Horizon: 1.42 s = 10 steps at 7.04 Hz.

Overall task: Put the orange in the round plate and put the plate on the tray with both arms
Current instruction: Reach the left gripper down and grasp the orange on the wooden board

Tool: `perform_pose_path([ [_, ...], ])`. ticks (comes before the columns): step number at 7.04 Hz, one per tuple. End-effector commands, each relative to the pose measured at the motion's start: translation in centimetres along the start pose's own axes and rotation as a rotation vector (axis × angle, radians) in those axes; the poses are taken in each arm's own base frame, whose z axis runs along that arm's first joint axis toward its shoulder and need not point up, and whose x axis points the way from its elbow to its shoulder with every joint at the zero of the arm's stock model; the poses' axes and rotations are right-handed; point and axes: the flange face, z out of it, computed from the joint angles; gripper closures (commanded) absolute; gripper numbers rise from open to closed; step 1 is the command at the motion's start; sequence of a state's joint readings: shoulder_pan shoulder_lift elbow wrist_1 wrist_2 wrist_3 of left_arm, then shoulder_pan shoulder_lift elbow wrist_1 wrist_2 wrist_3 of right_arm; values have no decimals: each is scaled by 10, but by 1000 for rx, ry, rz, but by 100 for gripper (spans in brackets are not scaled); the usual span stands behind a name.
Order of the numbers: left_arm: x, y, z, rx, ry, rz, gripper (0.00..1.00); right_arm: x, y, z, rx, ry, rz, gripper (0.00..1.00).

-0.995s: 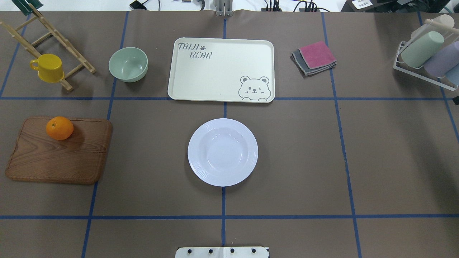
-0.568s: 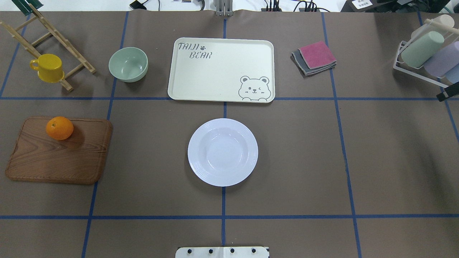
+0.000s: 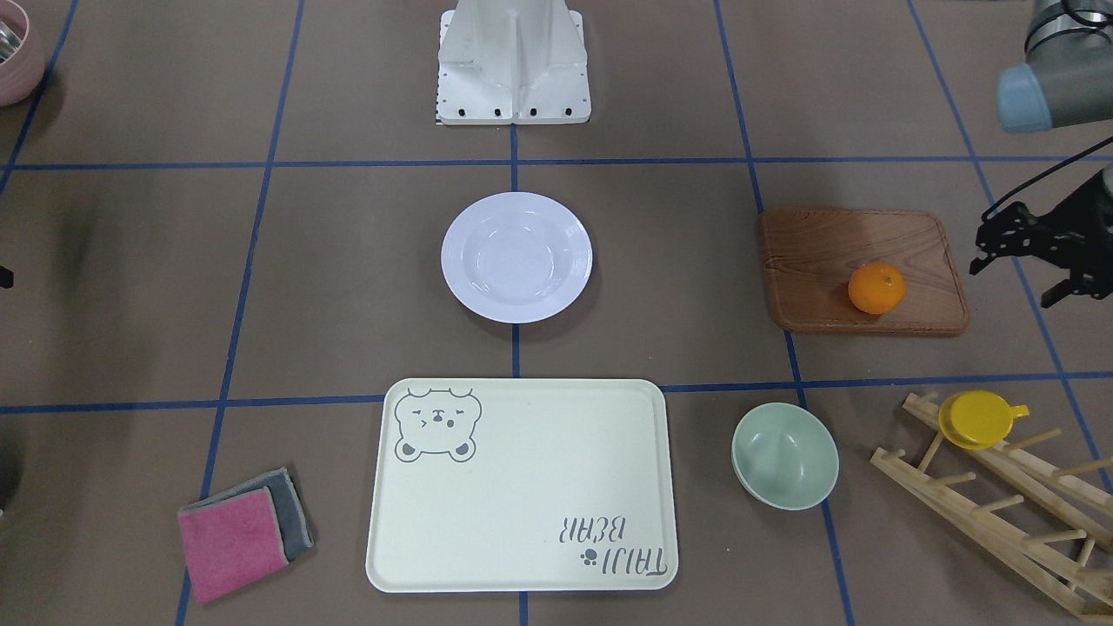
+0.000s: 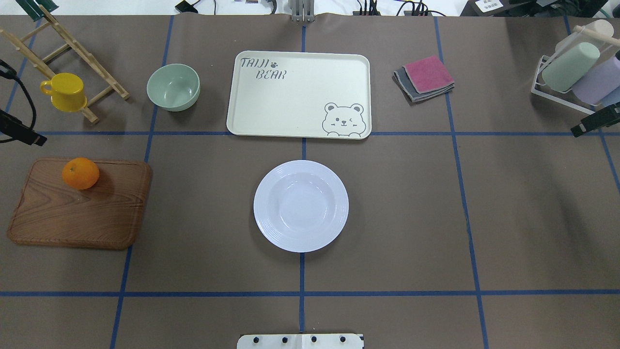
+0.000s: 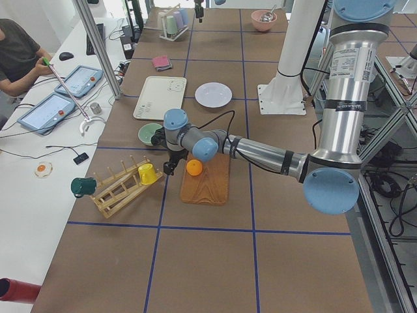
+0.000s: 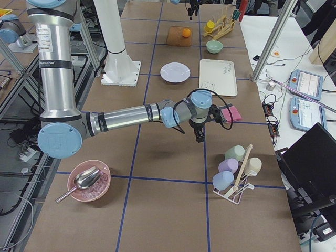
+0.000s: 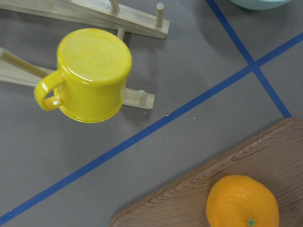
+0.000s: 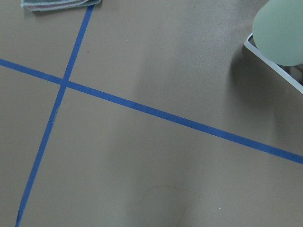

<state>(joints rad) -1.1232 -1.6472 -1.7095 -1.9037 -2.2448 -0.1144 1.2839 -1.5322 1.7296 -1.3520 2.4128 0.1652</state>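
Observation:
The orange [image 4: 80,173] rests on the far corner of a brown wooden board [image 4: 77,213] at the left. The white round plate [image 4: 339,206] sits empty at the table's middle, and the cream tray [image 4: 290,97] lies empty just beyond it. My left gripper [image 3: 1011,283] hovers open beside the board's outer edge, a short way from the orange [image 3: 876,288]. Its wrist view looks down on the orange [image 7: 242,201] and a yellow cup [image 7: 90,75]. Only a black tip of my right gripper [image 4: 593,123] shows at the right edge, and I cannot tell its state.
A pale green bowl [image 4: 173,87] stands left of the tray. A wooden rack [image 4: 72,53] holds the yellow cup [image 4: 65,91] at the far left. Folded cloths [image 4: 426,77] lie right of the tray, and a cup rack [image 4: 576,77] stands at the far right.
My left gripper has come into the overhead view at the left edge. The right gripper's tip has pushed further in from the right edge. Orange, plate and tray have not moved.

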Motion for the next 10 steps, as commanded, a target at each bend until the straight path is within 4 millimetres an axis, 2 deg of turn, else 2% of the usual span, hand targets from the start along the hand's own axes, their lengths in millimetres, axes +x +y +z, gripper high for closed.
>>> perform_pose_path([
  [1,38,-3,31,-41,26,7,1,-3,0,7,-9,-3,-11,0],
  [3,52,-2,40,-61,44,20,1,-1,2,10,-15,-3,-6,0],
  [4,53,0,47,-73,45,21,1,1,3,12,-20,-2,-1,0],
  [6,68,7,67,-110,53,45,1,2,3,13,-22,-2,1,0],
  [8,68,10,82,-138,54,48,1,7,4,17,-30,0,10,0],
  [10,69,11,89,-139,14,59,1,9,4,19,-33,0,12,0],
])
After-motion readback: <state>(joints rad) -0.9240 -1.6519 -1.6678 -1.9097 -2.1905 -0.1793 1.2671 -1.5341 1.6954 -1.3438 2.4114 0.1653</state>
